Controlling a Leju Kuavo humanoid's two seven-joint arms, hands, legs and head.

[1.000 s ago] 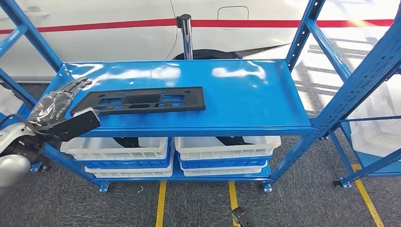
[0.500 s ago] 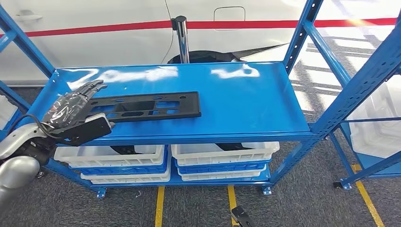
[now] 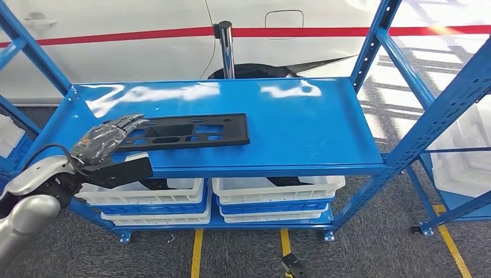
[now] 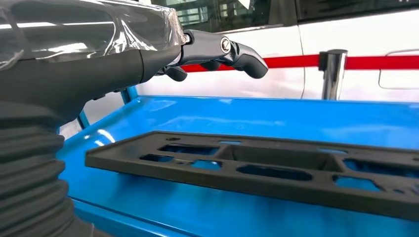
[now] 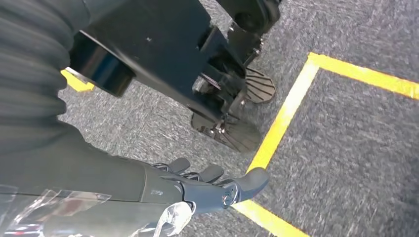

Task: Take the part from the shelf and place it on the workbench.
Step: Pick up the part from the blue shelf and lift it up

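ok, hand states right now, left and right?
Left hand: open, fingers extended above the near end of the black part, holding nothing.
Right hand: open, holding nothing, hanging over the floor.

In front of me stands a blue metal shelf unit (image 3: 301, 124) with a glossy top deck and a shallow raised rim. A flat black plastic part (image 3: 185, 130) with several cut-out openings lies directly on the deck, toward my left and near the front edge. On the lower level sit stacked white bins (image 3: 272, 188) with blue ones between them, two stacks side by side. The unit rests on grey carpeted floor (image 3: 370, 243) marked with yellow lines (image 3: 197, 252).
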